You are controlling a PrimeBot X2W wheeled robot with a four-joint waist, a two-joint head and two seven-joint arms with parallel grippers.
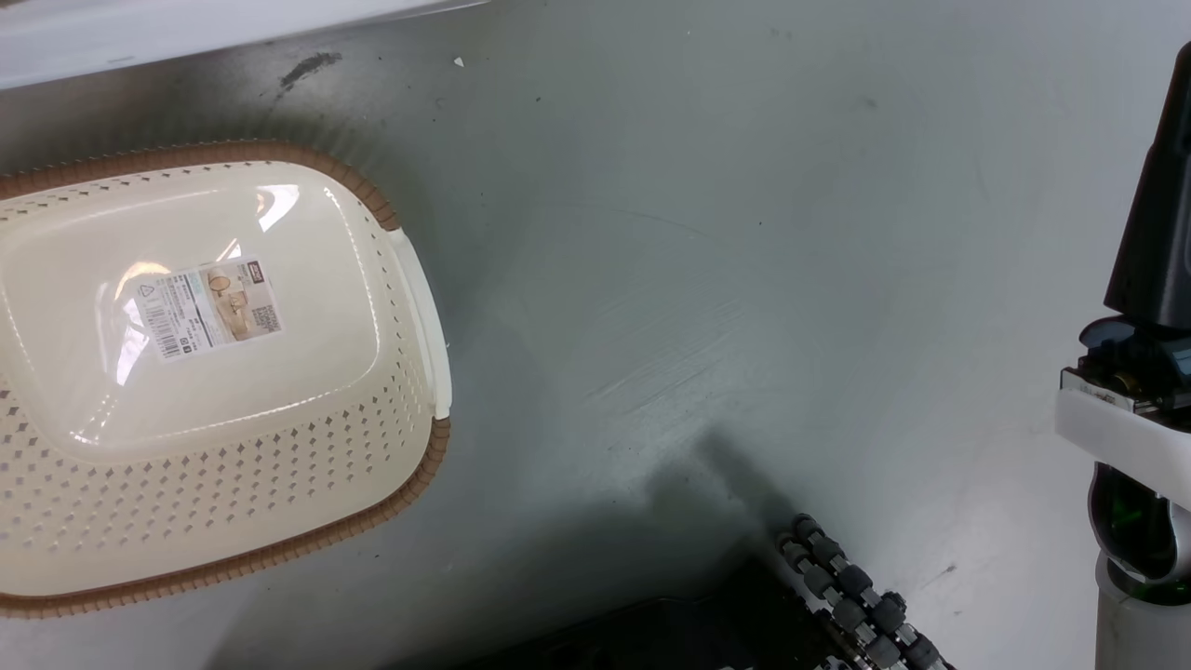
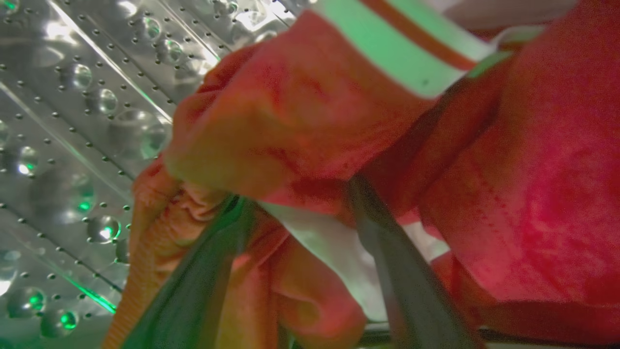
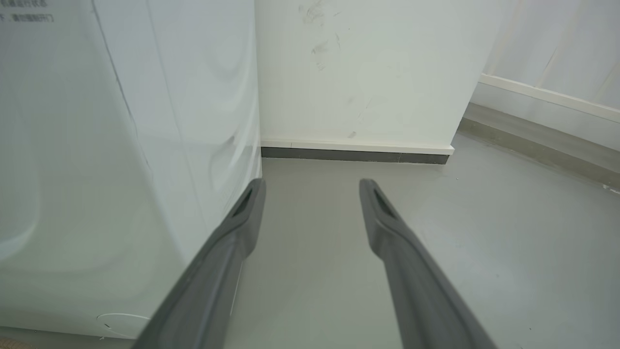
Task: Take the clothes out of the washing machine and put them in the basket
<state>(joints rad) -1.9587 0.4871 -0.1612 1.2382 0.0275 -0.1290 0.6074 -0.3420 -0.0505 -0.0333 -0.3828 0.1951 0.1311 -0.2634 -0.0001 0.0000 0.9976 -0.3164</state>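
Closest in, the left gripper (image 2: 298, 194) has its 2 dark fingers (image 2: 193, 291) pushed into red clothes (image 2: 523, 194) inside the steel drum (image 2: 72, 121) of the washing machine (image 3: 121, 145). The fingers stand wide apart with a thick fold bunched over their tips, not pinched. The cloth looks soft, limp and light, so it would likely sag and trail when lifted. The bunched fold between the fingers seems a surer hold than the white striped trim (image 2: 402, 53) at the edge. Whether the cloth is damp cannot be told. Off to the side, the right gripper (image 3: 312, 186) hangs spread and empty above grey floor (image 3: 339, 271), just beside the machine's white side. The cream basket (image 1: 233, 493) sits on the floor with no clothes in it, its label (image 1: 209, 307) showing.
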